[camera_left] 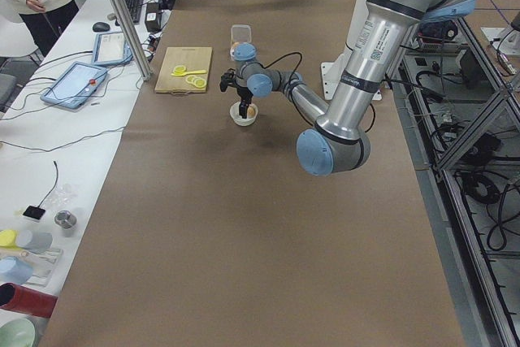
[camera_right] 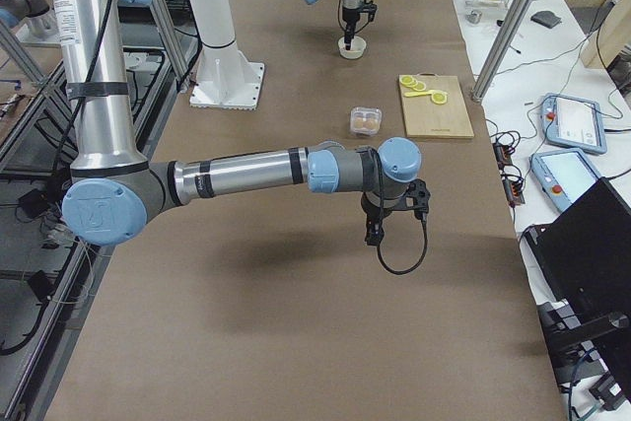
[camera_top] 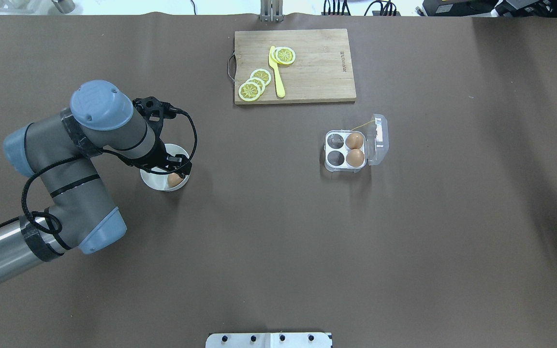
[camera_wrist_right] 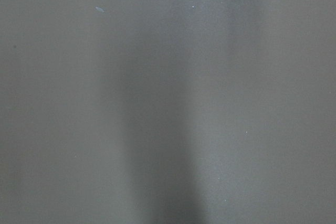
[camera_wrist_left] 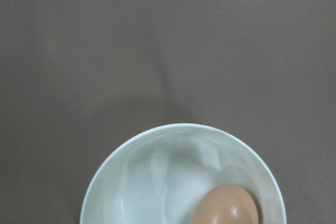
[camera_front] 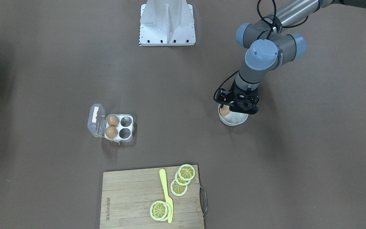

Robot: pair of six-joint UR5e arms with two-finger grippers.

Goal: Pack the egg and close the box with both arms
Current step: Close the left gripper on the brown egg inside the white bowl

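One egg lies in a round white bowl; it also shows in the overhead view and the left wrist view. My left gripper hangs right over that bowl, its fingers hidden under the wrist, so I cannot tell if it is open. The clear box stands open with its lid folded back; two eggs fill the cells beside the lid and two cells are empty. My right gripper shows only in the exterior right view, above bare table, state unclear.
A wooden cutting board with lemon slices and a yellow knife lies at the table's far side from me. The white pedestal base stands at my side. Brown table lies between bowl and box.
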